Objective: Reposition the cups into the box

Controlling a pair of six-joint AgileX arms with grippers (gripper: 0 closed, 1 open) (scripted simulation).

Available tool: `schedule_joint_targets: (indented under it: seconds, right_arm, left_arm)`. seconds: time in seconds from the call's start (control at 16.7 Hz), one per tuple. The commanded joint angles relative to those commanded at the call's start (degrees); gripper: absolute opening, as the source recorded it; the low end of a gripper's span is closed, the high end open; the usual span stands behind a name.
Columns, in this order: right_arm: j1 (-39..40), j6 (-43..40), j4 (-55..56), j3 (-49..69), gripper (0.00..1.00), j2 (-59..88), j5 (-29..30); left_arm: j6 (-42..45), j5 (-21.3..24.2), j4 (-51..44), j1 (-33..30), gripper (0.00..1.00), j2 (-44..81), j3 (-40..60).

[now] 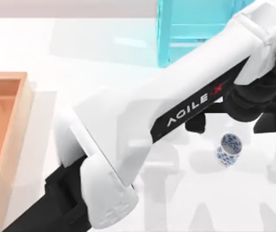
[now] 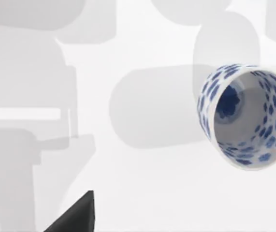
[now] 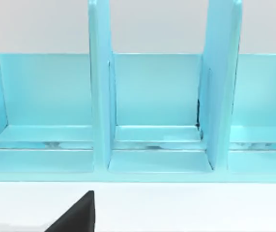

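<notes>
Reading across the big white arm in the top view, you get "AGILE" in white on a black strip, followed by a red mark that looks like an X; nothing else written can be made out anywhere. This is your left arm, stretching from the near left of the desk up toward the far right, and it covers much of the middle. Its black wrist end sits at the right, just beyond the white cup, but the fingers themselves are hidden under the arm's bulk, so you cannot tell whether they are spread or closed, or whether they hold anything.

The white cup with blue flowers stands on the desk at the right, well apart from the box. In the left wrist view the cup shows its open mouth and patterned inside, cut off at the picture's edge, with bare desk around it and nothing touching it. A black wedge in that view is part of the gripper, too little to judge.

The box lies at the left edge, cut off by the frame, with only its right rim and some floor showing.

The blue shelf stands at the far side, partly behind the arm. The right wrist view faces its compartments closely; the right fingers' state cannot be told there either.
</notes>
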Motion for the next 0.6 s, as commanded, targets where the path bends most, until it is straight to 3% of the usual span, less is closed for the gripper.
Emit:
schedule_joint_targets:
  seconds: [0.3,0.6]
  right_arm:
    - [0.0,0.0,0.0,0.0,1.0,0.0,0.0]
    - [0.0,0.0,0.0,0.0,1.0,0.0,0.0]
  left_arm:
    - [0.3,0.0,2.1,0.3,1.0,-0.2,-2.3]
    - [1.1,0.1,13.9,1.2,1.0,-2.9,-16.9]
